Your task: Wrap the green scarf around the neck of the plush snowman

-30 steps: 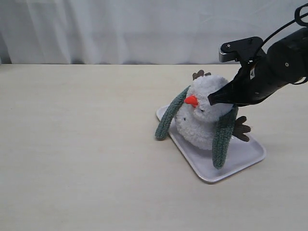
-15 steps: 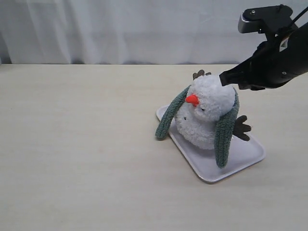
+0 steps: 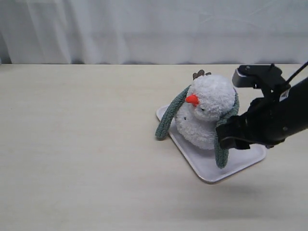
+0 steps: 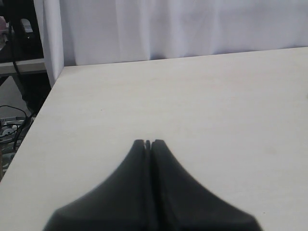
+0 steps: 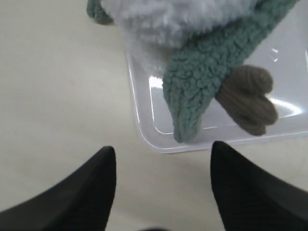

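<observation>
The plush snowman (image 3: 206, 115) stands on a white tray (image 3: 210, 175), its orange nose pointing left. The green scarf (image 3: 169, 118) lies behind its neck, and one end hangs down each side of the body. The right end (image 5: 202, 82) hangs onto the tray beside a brown twig arm (image 5: 248, 98). My right gripper (image 3: 226, 137) is low at the tray's right front, next to that end. It is open and holds nothing (image 5: 163, 147). The left gripper (image 4: 148, 142) is shut and empty over bare table, outside the exterior view.
The tray's near rim (image 5: 144, 127) lies just ahead of the right fingers. A white curtain (image 3: 144, 29) closes off the back of the table. In the left wrist view the table edge (image 4: 41, 120) drops off beside cables and a rack.
The right arm has left the snowman's head, gone up and back, then come down to the tray's right front by the hanging scarf end. The scarf stays draped.
</observation>
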Robot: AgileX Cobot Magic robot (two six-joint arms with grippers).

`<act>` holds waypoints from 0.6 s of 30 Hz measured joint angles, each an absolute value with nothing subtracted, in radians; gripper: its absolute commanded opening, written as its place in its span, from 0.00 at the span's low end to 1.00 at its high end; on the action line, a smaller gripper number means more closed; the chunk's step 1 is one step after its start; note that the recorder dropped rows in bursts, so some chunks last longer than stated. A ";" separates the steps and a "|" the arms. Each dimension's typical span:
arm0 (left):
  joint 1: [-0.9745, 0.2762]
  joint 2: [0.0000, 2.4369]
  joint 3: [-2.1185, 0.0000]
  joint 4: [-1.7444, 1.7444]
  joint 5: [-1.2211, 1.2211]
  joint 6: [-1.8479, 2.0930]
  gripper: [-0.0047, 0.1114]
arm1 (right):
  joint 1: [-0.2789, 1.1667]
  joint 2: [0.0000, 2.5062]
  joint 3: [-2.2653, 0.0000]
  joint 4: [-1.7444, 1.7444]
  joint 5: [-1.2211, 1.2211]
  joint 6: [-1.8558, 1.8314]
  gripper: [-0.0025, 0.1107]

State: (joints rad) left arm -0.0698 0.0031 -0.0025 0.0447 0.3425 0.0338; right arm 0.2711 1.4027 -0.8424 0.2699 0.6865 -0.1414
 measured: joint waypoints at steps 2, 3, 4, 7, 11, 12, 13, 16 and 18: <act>-0.070 0.003 -0.003 0.045 0.343 0.034 0.04 | 0.271 1.403 -0.772 0.322 0.611 -0.163 0.51; -0.070 0.003 -0.003 0.045 0.343 0.034 0.04 | 0.271 1.403 -0.739 0.341 0.580 -0.179 0.51; -0.070 0.003 -0.003 0.045 0.343 0.034 0.04 | 0.271 1.403 -0.711 0.356 0.543 -0.192 0.51; -0.070 0.003 -0.003 0.045 0.343 0.034 0.04 | 0.271 1.402 -0.650 0.375 0.435 -0.205 0.51; -0.070 0.003 -0.003 0.045 0.343 0.034 0.04 | 0.271 1.404 -0.574 0.403 0.250 -0.213 0.51; -0.070 0.003 -0.003 0.045 0.343 0.034 0.04 | 0.271 1.412 -0.555 0.407 0.209 -0.215 0.51; -0.070 0.003 -0.003 0.045 0.343 0.034 0.04 | 0.271 1.420 -0.537 0.410 0.182 -0.215 0.51; -0.070 0.003 -0.003 0.045 0.343 0.034 0.04 | 0.271 1.449 -0.510 0.418 0.136 -0.227 0.51; -0.070 0.003 -0.003 0.045 0.343 0.034 0.04 | 0.277 1.466 -0.507 0.418 0.118 -0.236 0.51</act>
